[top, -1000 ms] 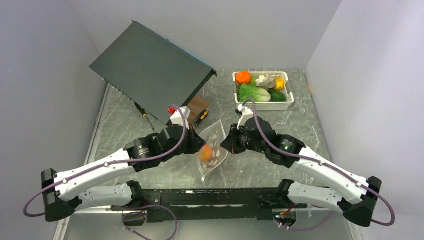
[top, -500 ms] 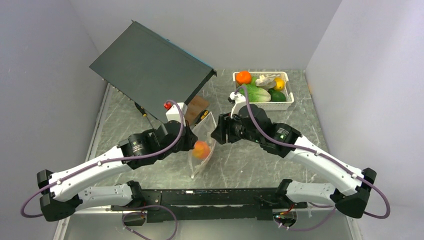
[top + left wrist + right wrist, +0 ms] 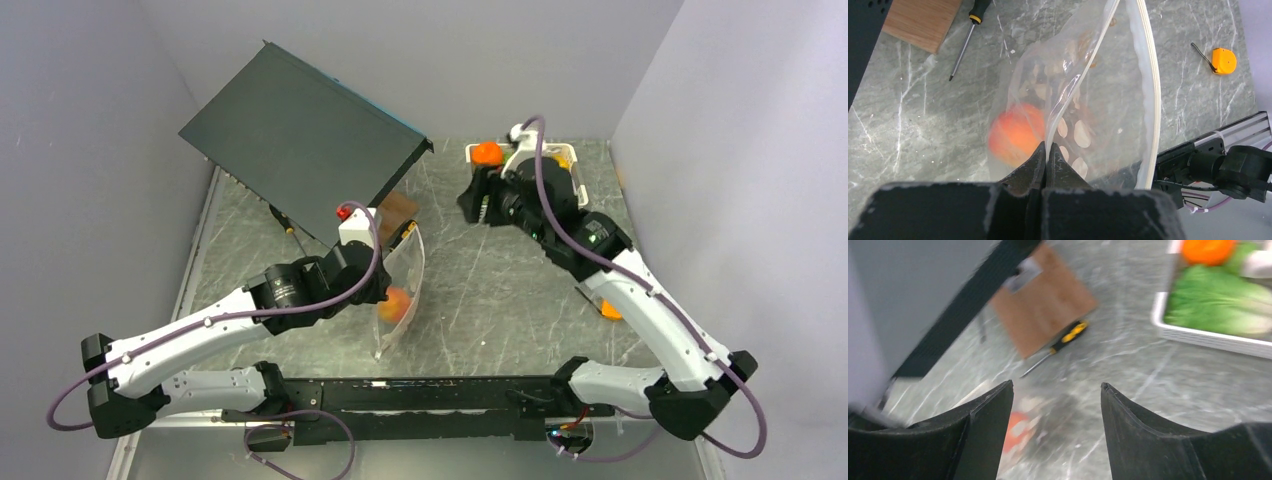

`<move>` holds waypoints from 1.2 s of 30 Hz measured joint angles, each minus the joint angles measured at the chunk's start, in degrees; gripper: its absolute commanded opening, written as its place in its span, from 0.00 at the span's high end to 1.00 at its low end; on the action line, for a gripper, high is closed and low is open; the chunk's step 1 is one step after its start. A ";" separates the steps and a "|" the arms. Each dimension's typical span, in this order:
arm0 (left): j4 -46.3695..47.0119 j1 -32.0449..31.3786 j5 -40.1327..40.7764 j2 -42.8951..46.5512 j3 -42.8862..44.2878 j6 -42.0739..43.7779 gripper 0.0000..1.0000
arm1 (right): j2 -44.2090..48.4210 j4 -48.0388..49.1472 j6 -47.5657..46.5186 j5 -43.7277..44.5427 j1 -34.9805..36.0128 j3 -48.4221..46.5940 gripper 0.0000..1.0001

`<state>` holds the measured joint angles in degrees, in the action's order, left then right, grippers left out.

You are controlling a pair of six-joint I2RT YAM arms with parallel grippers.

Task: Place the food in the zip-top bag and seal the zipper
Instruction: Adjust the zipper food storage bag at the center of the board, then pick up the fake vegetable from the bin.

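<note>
A peach (image 3: 1015,132) lies in the zip-top bag (image 3: 1118,90) just ahead of the left gripper (image 3: 1046,148); on the tabletop (image 3: 908,115) a screwdriver (image 3: 966,37) lies beyond to its left, a tape measure (image 3: 1223,60) to its right.

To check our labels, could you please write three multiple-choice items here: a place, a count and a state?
1. Where is the peach relative to the bag? A on it; B inside it; C beside it.
2. Foods in the bag: A one; B two; C three.
3. The right end effector is: A shut on the bag; B shut on the peach; C open, empty.
Answers: B, it shows through the plastic the left end effector pinches; A, only the peach inside; C, fingers spread, nothing between.
</note>
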<state>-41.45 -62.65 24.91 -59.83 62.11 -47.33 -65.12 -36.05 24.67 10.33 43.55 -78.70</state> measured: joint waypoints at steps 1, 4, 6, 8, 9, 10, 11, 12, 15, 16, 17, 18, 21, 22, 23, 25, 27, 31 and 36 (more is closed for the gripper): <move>0.00 0.00 -0.02 -0.13 0.02 0.07 1.00 | -0.46 -0.04 -0.02 0.31 -3.30 0.00 0.33; 0.04 0.00 -0.07 -0.37 0.02 0.09 1.00 | -2.91 0.52 0.07 0.70 -12.46 0.24 0.33; 0.07 0.00 -0.15 -0.39 0.02 0.09 1.00 | -4.92 1.57 0.50 0.76 -17.42 0.85 0.33; 0.11 0.00 -0.24 -0.39 0.00 0.07 1.00 | -7.37 2.78 1.11 1.22 -20.96 1.40 0.33; 0.11 0.00 -0.28 -0.39 0.00 0.04 1.00 | -8.46 3.30 1.42 1.46 -22.03 1.55 0.32; 0.13 0.00 -0.42 -0.39 0.00 0.04 1.00 | -9.86 3.74 1.62 1.68 -23.28 1.57 0.32; 0.15 0.00 -0.57 -0.39 0.00 0.00 1.00 | -11.21 4.35 1.92 1.77 -24.26 1.57 0.29; 0.17 0.00 -0.68 -0.39 0.00 -0.04 1.00 | -12.83 5.18 2.14 1.90 -25.44 1.55 0.26; 0.17 0.00 -1.11 -0.39 0.00 -0.11 1.00 | -16.44 6.75 2.69 2.12 -27.87 1.51 0.19; 0.17 0.00 -1.16 -0.39 0.00 -0.11 1.00 | -17.81 7.41 2.89 1.92 -29.11 1.44 0.16; 0.15 0.00 -1.27 -0.39 0.00 -0.11 1.00 | -18.78 7.76 3.02 1.70 -30.08 1.36 0.15; 0.13 0.00 -1.33 -0.39 0.00 -0.09 1.00 | -20.02 8.17 3.26 1.27 -31.43 1.11 0.14; 0.00 0.00 -1.55 -0.48 0.02 -0.09 1.00 | -23.96 9.60 4.13 -0.28 -35.95 -0.17 0.14; 0.00 0.00 -1.55 -0.55 0.02 -0.09 1.00 | -25.38 9.90 4.44 -0.66 -37.27 -0.79 0.14; 0.00 0.00 -1.57 -0.68 0.04 -0.11 1.00 | -26.82 10.10 4.59 -1.16 -38.40 -1.46 0.14; 0.00 0.00 -1.68 -0.83 0.04 -0.11 1.00 | -29.73 10.05 4.90 -1.97 -40.33 -3.19 0.14; 0.04 0.00 -1.92 -0.92 0.04 -0.13 1.00 | -33.05 10.01 4.90 -2.23 -41.62 -5.68 0.14; 0.07 0.00 -2.54 -1.14 0.04 -0.20 1.00 | -38.12 10.10 4.76 -2.97 -42.93 -9.73 0.13; 0.07 0.00 -2.60 -1.51 0.07 -0.33 1.00 | -43.74 11.30 4.28 -3.21 -45.20 -14.49 0.13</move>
<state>-41.39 -62.65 22.31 -61.34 62.17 -47.66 -108.86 -24.75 28.95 7.11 -1.65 -93.19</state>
